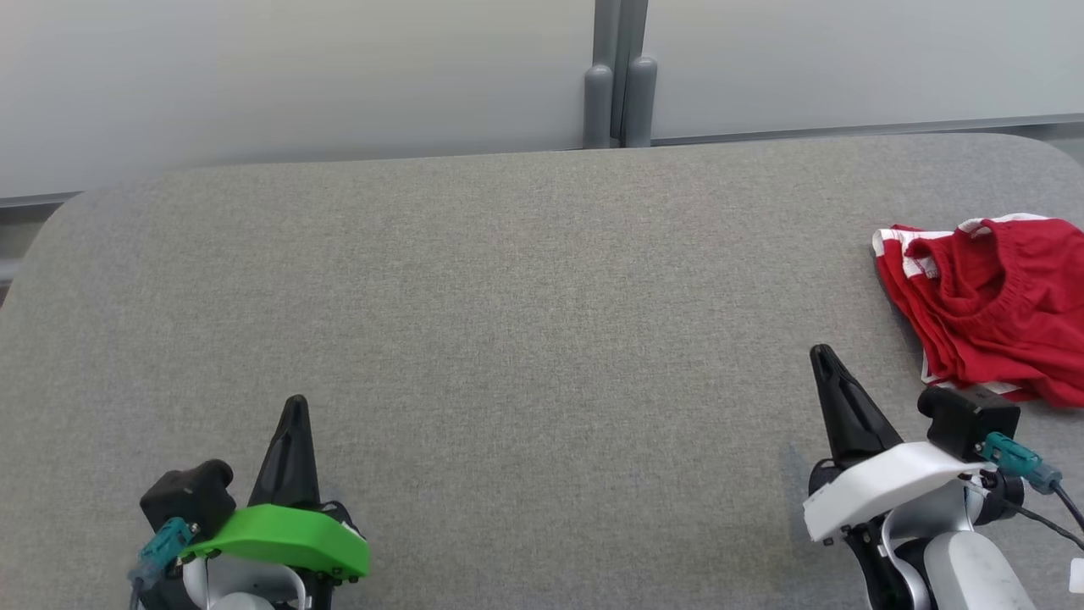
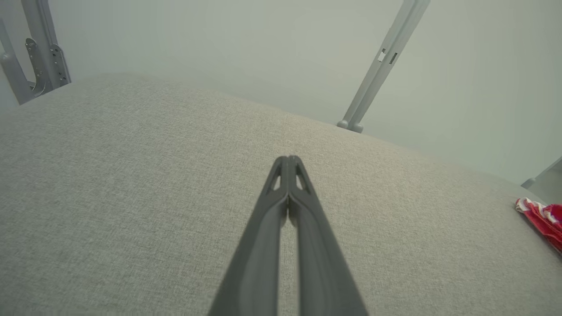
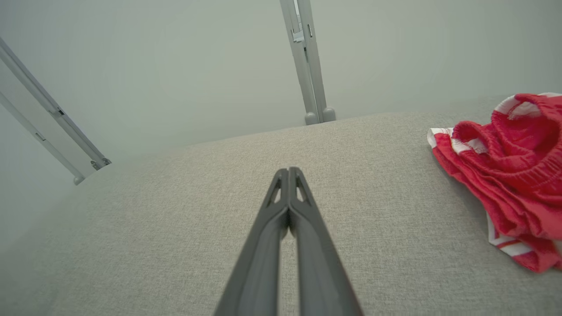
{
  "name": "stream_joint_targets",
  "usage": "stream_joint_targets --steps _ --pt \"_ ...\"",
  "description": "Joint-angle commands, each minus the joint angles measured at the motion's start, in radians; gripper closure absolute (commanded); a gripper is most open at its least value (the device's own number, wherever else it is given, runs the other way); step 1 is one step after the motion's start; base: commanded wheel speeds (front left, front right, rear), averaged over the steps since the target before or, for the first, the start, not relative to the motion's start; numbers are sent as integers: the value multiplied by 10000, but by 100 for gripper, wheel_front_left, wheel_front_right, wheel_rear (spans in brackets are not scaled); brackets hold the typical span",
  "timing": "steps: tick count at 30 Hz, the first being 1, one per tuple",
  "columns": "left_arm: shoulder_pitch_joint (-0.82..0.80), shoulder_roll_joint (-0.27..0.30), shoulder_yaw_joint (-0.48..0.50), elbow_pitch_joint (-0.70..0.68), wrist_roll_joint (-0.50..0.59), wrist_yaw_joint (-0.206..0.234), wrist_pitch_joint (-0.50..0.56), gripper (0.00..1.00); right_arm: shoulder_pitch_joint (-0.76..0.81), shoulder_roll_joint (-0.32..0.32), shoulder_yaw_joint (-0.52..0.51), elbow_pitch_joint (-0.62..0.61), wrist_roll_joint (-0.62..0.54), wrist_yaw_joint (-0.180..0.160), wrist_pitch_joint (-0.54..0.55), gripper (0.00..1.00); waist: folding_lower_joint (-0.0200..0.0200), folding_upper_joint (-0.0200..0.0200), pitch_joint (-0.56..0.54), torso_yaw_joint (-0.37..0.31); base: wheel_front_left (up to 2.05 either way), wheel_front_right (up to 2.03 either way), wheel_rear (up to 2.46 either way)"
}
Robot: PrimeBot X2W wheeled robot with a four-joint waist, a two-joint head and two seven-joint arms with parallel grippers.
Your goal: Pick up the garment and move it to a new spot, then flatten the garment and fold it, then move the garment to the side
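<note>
Closest to the head camera, at 7 o'clock, the left gripper [image 1: 295, 407], with two long dark fingers and a bright green plastic collar, points up the view with its fingers pressed together on nothing. At 5 o'clock the right gripper [image 1: 821, 356], dark-fingered with a white plastic collar, is likewise closed and empty. Both are over the broad grey woven-fabric table [image 1: 508, 296] with rounded corners. At 3 o'clock, against the view's edge, lies the folded red garment [image 1: 991, 305] with white stripes and a gathered elastic waistband (it looks like a pair of shorts), near the right gripper but apart from its fingertips. At 12 o'clock, behind the table, stand two pale grey metal posts [image 1: 620, 93]. From the left wrist, the closed fingers rise from 6 o'clock over bare fabric, and the garment peeks in at 4 o'clock, well apart. From the right wrist, the fingers meet at their tips, and the garment lies folded at 3 o'clock, not touching them.
</note>
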Motion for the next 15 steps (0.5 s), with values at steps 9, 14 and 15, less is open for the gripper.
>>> stream_joint_targets --steps 9,14,15 --pt "-301 -193 576 79 -1420 -465 357 100 -253 -188 -224 176 1994 2 157 100 0 14 -43 -19 0 0 0" --pt "-370 -307 796 186 -2037 -666 529 100 -293 -239 -313 317 2873 2 232 100 0 18 -67 -29 0 0 0" --pt "-384 -330 837 207 -2158 -704 561 100 -301 -248 -330 344 3045 2 245 100 0 19 -71 -31 0 0 0"
